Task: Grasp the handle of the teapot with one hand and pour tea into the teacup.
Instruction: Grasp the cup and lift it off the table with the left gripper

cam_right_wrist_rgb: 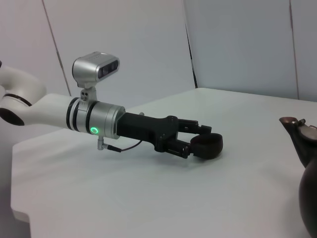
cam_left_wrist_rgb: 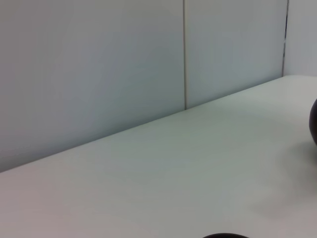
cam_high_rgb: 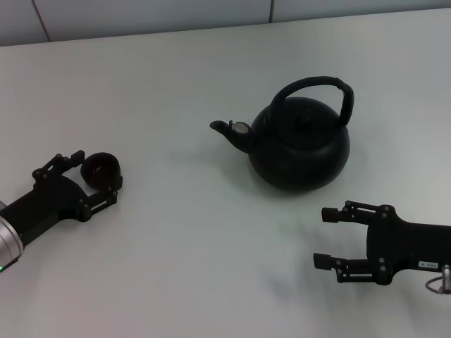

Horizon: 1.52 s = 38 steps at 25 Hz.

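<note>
My left gripper (cam_right_wrist_rgb: 200,141) is matte black with linked finger bars, joined to a silver wrist collar carrying a lit green ring. A silver camera housing sits on that collar; a thin cable loops beneath. Upper arm casing is white with a dark joint. My right gripper (cam_high_rgb: 337,238) is black, bearing a small white label.

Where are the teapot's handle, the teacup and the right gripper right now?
handle (cam_high_rgb: 318,82): head view, top of the black arch.
teacup (cam_high_rgb: 99,167): head view, its rim, between the left gripper's fingers.
right gripper (cam_high_rgb: 325,237): head view, midway between its open fingertips, near the teapot.
</note>
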Motion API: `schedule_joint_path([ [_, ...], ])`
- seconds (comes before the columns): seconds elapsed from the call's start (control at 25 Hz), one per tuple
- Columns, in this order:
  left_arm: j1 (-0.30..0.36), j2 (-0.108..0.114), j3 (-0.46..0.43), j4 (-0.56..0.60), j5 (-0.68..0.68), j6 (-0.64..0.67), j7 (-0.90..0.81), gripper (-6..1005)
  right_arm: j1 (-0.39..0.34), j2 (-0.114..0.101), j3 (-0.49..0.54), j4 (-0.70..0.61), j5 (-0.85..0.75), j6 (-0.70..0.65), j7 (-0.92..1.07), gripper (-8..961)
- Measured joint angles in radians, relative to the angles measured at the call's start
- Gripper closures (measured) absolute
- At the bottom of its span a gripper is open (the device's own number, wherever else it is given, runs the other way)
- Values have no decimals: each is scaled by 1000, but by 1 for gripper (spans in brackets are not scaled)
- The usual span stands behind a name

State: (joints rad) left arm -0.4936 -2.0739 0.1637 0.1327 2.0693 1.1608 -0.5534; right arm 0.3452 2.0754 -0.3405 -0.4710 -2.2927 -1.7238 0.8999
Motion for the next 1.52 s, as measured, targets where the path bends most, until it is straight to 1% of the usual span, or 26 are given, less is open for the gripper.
schedule_joint_path([
  [1.04,-6,0,1,-12,0,-26,0,190,-6,-1,0,-3,1,0,1,141],
  [1.2,-6,0,1,-13,0,-23,0,310,-6,-2,0,-3,1,0,1,141],
  [1.4,-6,0,0,-13,0,-15,-1,309,-5,-2,0,-3,1,0,1,141],
  [1.48,-1,0,3,-15,1,50,-6,306,-5,-2,0,-3,1,0,1,141],
  [1.52,-1,0,3,-15,1,50,-6,304,-5,-2,0,-3,1,0,1,141],
])
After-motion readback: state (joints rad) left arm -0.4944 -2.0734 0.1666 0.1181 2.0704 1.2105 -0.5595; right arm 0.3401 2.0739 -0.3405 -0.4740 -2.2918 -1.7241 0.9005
